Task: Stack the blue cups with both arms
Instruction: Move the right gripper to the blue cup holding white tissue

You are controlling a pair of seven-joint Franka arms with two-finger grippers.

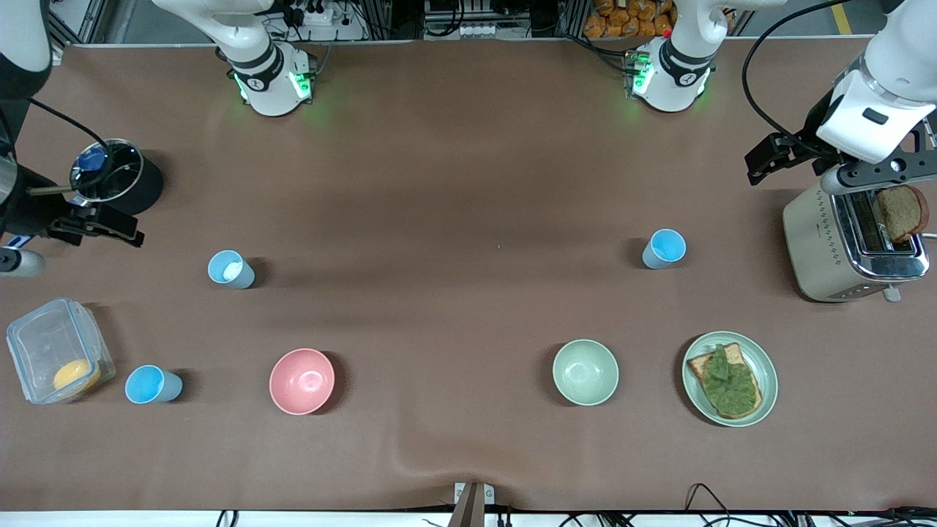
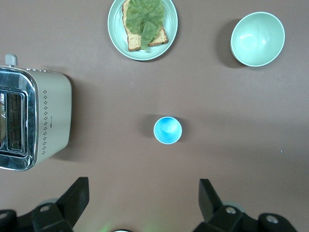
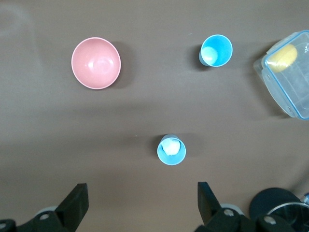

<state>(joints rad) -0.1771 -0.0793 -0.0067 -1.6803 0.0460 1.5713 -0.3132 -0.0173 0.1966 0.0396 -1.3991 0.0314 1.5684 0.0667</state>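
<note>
Three blue cups stand upright and apart on the brown table. A paler blue cup [image 1: 230, 269] [image 3: 171, 150] with something white inside and a sky-blue cup [image 1: 152, 385] [image 3: 216, 50] are toward the right arm's end. Another sky-blue cup [image 1: 665, 249] [image 2: 167, 130] is toward the left arm's end. My left gripper [image 1: 767, 158] [image 2: 143, 183] hangs open and empty, high over the table beside the toaster. My right gripper [image 1: 110, 224] [image 3: 142, 186] hangs open and empty, high over the table by the black pot.
A pink bowl [image 1: 301, 380], a pale green bowl [image 1: 585, 372] and a plate [image 1: 765, 366] with topped toast lie nearer the front camera. A toaster [image 1: 820, 249] holding bread stands at the left arm's end. A clear box [image 1: 44, 340] and a black pot [image 1: 143, 187] stand at the right arm's end.
</note>
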